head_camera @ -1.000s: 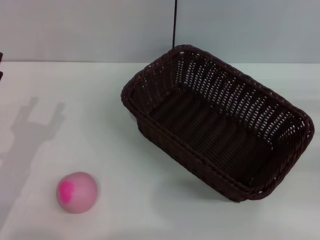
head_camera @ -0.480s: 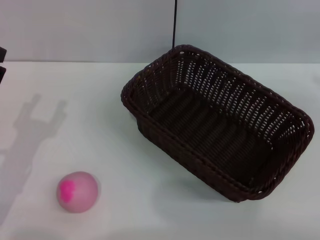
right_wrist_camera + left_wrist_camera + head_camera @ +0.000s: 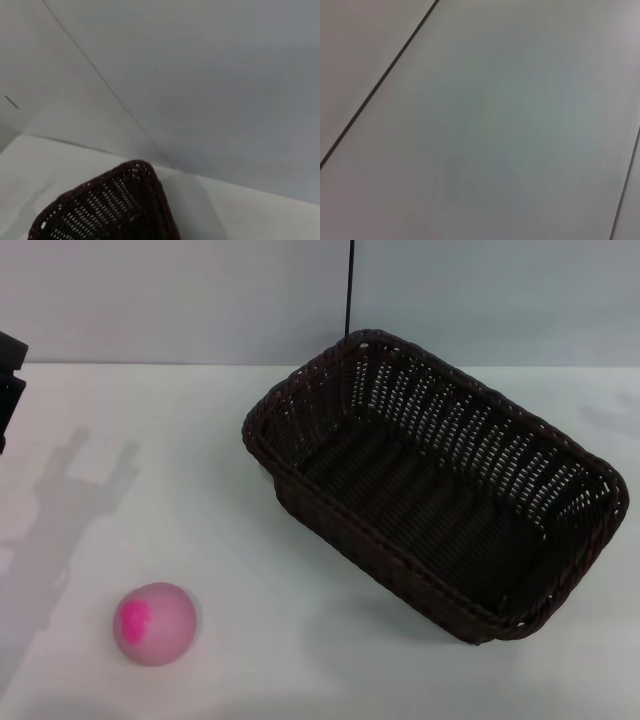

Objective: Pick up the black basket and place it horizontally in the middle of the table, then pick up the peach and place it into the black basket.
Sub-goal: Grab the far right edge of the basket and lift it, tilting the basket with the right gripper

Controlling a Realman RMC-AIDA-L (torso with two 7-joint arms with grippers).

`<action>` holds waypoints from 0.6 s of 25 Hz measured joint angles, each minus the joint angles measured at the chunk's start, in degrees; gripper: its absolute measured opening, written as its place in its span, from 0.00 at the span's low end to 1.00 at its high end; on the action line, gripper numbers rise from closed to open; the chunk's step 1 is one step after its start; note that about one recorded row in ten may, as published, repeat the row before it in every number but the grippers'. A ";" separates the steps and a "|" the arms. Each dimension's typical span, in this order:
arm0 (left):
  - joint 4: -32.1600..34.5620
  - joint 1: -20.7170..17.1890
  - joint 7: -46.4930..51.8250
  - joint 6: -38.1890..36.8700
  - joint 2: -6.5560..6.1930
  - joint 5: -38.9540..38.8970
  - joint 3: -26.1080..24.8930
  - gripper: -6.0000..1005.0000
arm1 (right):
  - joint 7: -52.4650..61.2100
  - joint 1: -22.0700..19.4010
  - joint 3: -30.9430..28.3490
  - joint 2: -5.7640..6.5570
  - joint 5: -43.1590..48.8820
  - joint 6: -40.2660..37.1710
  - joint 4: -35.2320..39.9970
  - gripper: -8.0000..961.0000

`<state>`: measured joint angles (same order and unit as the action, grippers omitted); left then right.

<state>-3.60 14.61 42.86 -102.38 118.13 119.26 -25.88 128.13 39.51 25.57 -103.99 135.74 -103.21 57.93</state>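
Observation:
The black basket (image 3: 440,490) stands upright on the white table (image 3: 200,490), right of the middle, its long side running diagonally from back left to front right. It holds nothing. One of its corners shows in the right wrist view (image 3: 110,210). The peach (image 3: 155,623), pale pink with a magenta blotch, lies on the table at the front left, well apart from the basket. A dark part of my left gripper (image 3: 8,385) shows at the far left edge, above the table and behind the peach. My right gripper is out of view.
The left arm's shadow (image 3: 70,500) falls on the table at the left. A grey wall with a thin dark vertical seam (image 3: 349,285) stands behind the table. The left wrist view shows only wall panels.
The dark part of the left gripper has come further into view at the left edge, and its shadow has shifted slightly right. Basket and peach have not moved.

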 joint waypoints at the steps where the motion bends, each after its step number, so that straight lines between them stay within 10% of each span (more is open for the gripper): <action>1: 0.00 0.00 0.00 0.00 0.00 0.00 0.00 0.80 | 1.00 0.66 0.42 0.15 0.56 -0.29 -0.02 0.74; 15: -0.01 -0.76 0.03 1.29 0.09 0.00 1.65 0.80 | 10.27 3.03 12.25 -0.64 7.80 -2.68 -2.78 0.79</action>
<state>-3.61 13.85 42.89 -101.09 118.22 119.26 -24.23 138.40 42.53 37.83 -104.63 143.53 -105.89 55.15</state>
